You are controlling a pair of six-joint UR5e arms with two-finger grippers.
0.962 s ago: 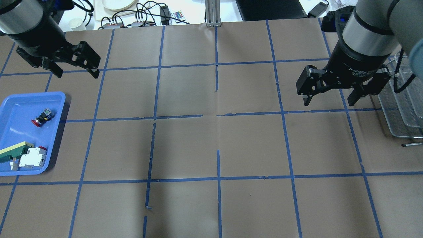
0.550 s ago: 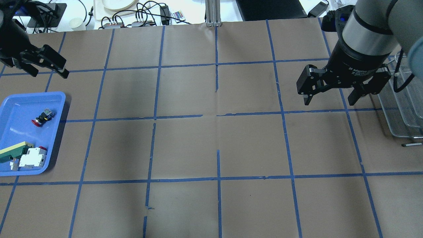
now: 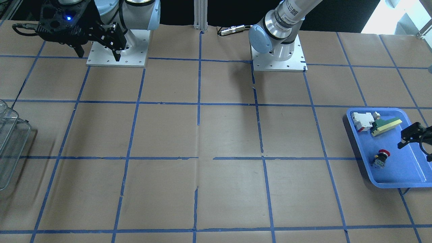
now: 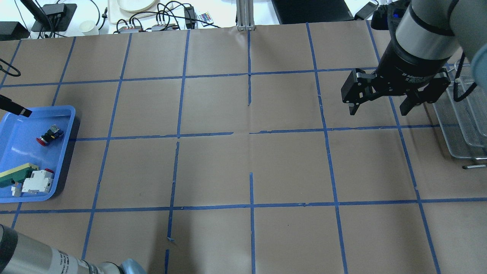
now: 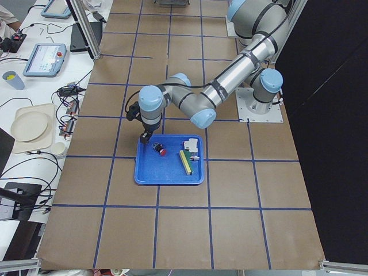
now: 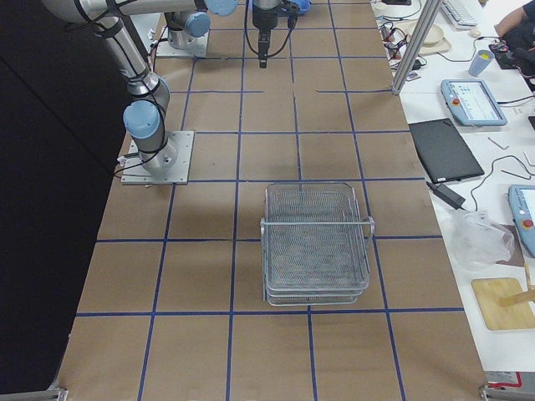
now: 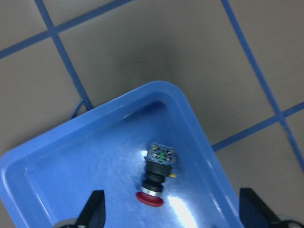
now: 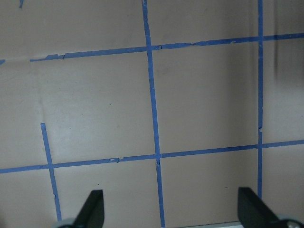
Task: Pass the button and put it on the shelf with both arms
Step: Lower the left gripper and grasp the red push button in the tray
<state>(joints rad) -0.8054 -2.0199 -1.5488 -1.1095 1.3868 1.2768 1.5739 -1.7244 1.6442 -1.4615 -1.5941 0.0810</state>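
Since prev frame my left tool [image 3: 415, 152] is over tray [image 7: 199, 123], wide open, empty; red-cap button [image 7: 156, 178] lies sideways below, block [image 3: 362, 120] & wedge [image 3: 386, 125] nearby.

Bright, even overhead light casts soft shadows; white glare spots the slightly blurred blue tray [image 7: 85, 161].

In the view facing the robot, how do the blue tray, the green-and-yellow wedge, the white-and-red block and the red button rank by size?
1. blue tray
2. green-and-yellow wedge and white-and-red block: roughly alike, so not ranked
3. button, smallest
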